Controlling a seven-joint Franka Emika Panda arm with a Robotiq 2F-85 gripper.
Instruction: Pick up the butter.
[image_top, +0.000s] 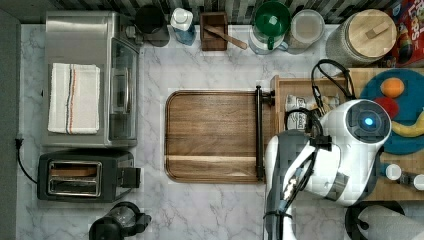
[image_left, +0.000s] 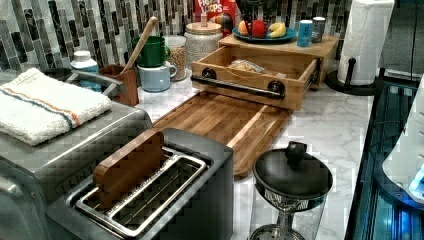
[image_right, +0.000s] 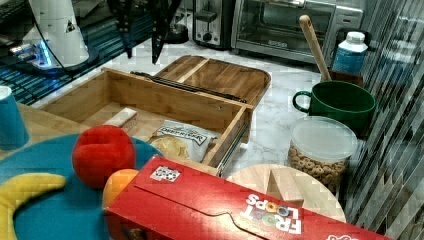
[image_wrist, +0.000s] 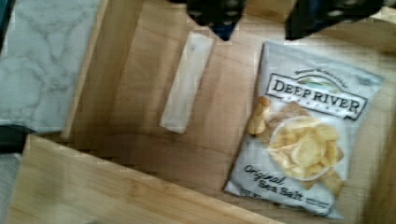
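Right now my gripper (image_right: 142, 52) hangs above the open wooden drawer (image_right: 165, 100) with its fingers spread and nothing between them, so I judge I am in the approach, not yet the grasp. The butter (image_wrist: 186, 81) lies flat on the drawer floor, just beside the chip bag (image_wrist: 306, 130) but apart from it, with bare wood between them. That gap matters: it looks to give one finger room to come down on the bag side without snagging the wrapper.

The wrist view tells me most about alignment: the two dark fingertips (image_wrist: 219, 14) sit over the far end of the stick, one of them nearly above it, so I read the jaws as not yet centred on it. The right view gives me height instead: the fingers are well clear of the drawer's rim, and the butter (image_right: 120, 119) lies toward the right view's left, the bag (image_right: 180, 140) to its right. In the top view my own arm (image_top: 320, 160) covers most of the drawer (image_top: 280, 85), while the left view shows the bag (image_left: 245, 65) peeking over the drawer front.
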